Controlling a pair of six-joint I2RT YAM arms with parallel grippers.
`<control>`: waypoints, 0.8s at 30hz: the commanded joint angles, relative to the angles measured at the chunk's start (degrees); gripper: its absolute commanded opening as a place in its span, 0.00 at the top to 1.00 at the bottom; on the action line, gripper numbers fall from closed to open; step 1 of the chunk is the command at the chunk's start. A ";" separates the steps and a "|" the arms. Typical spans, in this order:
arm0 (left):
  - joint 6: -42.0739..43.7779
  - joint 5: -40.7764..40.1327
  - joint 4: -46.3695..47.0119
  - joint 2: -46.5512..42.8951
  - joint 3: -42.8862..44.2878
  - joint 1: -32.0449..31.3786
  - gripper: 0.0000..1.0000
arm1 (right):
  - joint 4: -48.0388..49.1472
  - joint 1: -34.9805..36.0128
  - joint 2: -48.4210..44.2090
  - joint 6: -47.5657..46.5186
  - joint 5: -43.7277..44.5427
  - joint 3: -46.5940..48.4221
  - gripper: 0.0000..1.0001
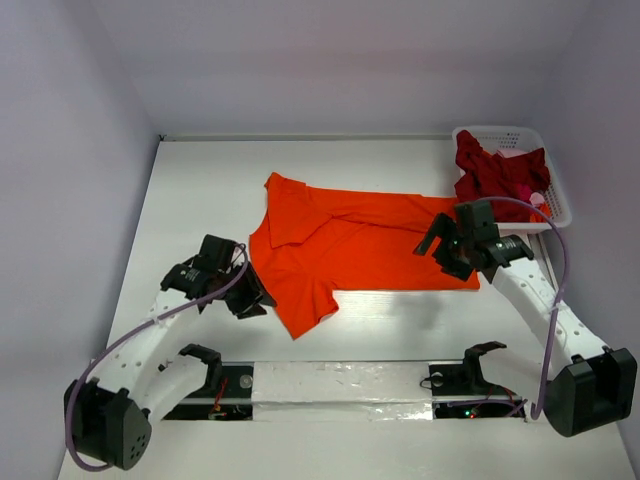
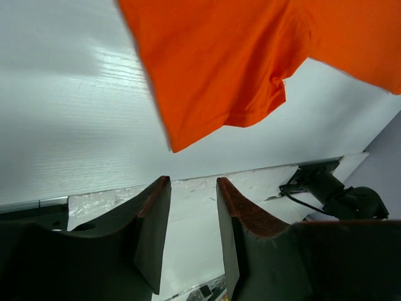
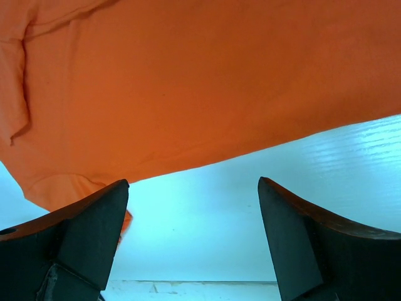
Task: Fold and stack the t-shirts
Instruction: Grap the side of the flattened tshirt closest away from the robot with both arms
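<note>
left arm (image 1: 140, 340): white moulded link shells with rounded edges, lower left of frame.
right arm (image 1: 540, 300): matching white shells, lower right.
left base (image 1: 105, 425): black boxy housing with chamfered corners.
right base (image 1: 590, 390): same black block.
left cable (image 1: 200, 302): mauve-grey, runs outside the white links.
right cable (image 1: 563, 270): same mauve-grey, a wider loop.
left gripper (image 1: 250, 298): black, blocky head.
right gripper (image 1: 438, 245): black, same build.
left fingers (image 2: 147, 232): matte black wedges with rust-brown inner edges.
right fingers (image 3: 301, 238): same, with brown rims.
</note>
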 commanded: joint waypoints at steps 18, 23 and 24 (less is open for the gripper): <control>-9.04 0.81 2.89 7.60 -1.00 -16.07 0.70 | 2.38 -5.38 -2.85 5.97 2.68 2.56 0.10; -13.86 -2.53 3.14 7.42 -1.79 -18.89 0.65 | 3.52 -5.91 -2.85 5.62 1.71 1.51 0.10; -14.57 -2.53 4.71 7.68 -1.97 -18.90 0.59 | 3.70 -5.91 -2.85 5.54 1.54 1.42 0.10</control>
